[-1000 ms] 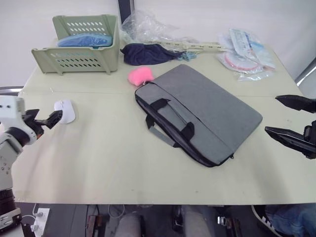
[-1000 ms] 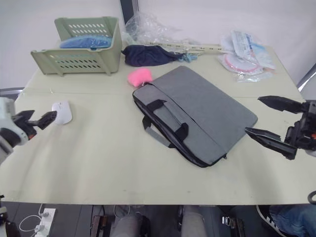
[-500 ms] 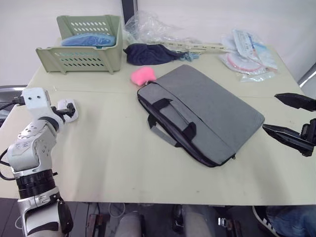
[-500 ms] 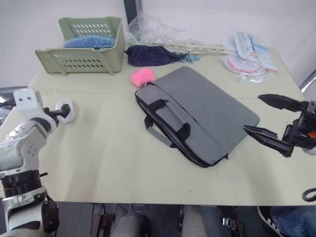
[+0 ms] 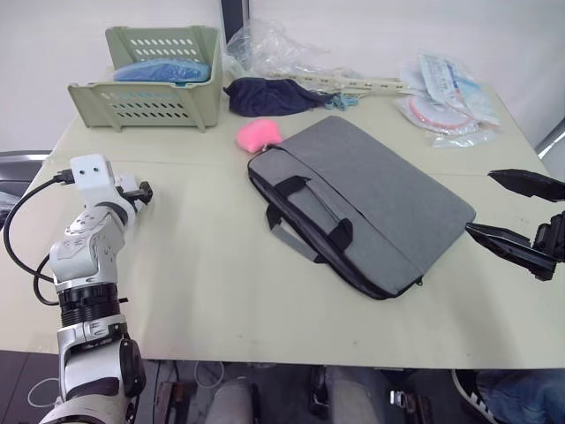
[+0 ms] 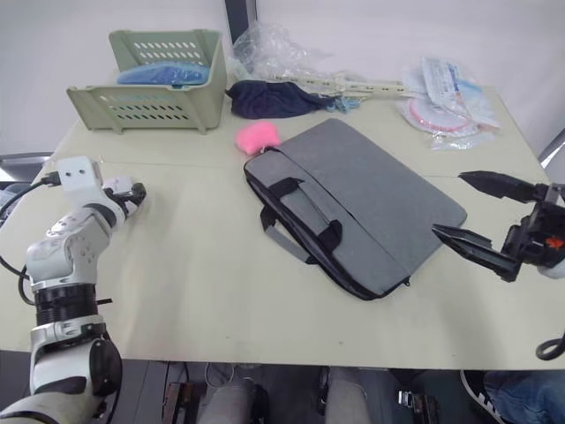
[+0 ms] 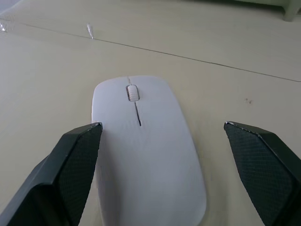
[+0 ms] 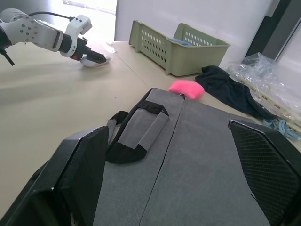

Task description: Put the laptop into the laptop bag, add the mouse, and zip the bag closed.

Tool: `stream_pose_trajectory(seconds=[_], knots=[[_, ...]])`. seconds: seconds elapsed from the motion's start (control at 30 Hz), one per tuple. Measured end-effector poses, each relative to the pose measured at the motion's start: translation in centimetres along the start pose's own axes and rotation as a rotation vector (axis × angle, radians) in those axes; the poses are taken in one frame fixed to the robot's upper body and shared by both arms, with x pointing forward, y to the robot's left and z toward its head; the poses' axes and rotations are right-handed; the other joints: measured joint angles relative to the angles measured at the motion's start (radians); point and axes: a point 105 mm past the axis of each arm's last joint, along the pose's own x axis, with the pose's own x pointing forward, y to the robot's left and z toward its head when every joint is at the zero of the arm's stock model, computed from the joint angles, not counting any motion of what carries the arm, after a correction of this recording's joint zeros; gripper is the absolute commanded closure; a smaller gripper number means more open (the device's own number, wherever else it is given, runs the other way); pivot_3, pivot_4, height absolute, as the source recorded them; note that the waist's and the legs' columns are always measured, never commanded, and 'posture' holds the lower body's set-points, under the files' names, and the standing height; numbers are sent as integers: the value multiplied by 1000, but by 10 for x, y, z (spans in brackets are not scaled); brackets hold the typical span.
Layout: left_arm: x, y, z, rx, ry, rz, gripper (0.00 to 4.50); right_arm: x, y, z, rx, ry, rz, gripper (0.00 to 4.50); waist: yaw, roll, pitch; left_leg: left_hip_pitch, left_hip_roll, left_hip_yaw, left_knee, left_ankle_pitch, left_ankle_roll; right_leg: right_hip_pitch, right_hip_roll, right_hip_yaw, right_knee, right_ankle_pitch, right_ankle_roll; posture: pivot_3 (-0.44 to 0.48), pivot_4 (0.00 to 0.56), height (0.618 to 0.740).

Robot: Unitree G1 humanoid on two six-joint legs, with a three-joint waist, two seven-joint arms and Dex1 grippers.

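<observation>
Straddling the mouse (image 7: 146, 155), my left gripper (image 7: 162, 136) is standing wide, 1 finger on each side of the white shell and neither pad visibly touching it. I am judging the step in hand to be the mouse pickup: the laptop is not in sight and the laptop bag (image 5: 362, 203) is lying flat and full-looking, so the laptop is probably inside already. Next move: I am needing to close both fingers squarely on the mouse flanks, lift straight up, then carry it across to the bag opening.

My right gripper (image 6: 481, 212) is hovering wide at the bag's right-hand corner, just beside the fabric, not gripping anything.

The mouse is sitting near the table (image 5: 203, 291) left edge, so any sideways push is risking a drop; I am keeping the closing motion centred. Between mouse and bag the surface is bare, giving free travel. Behind, the green basket (image 5: 146, 79) and the dark cloth (image 5: 269, 95) are standing well apart from that path; the pink plush is lying right against the bag's back left corner.
</observation>
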Motion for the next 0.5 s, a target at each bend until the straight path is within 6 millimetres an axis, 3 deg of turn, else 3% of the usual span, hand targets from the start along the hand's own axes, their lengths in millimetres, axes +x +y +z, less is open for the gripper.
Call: stream_pose_trajectory(seconds=[0.5], knots=[[7,7,-5,5,-1,102,34,-1,4,1,-10,15,-9,38,2,0,0,-1,0,-2,1,0,0,0,-1,-2,0,0,0,0,150,740]])
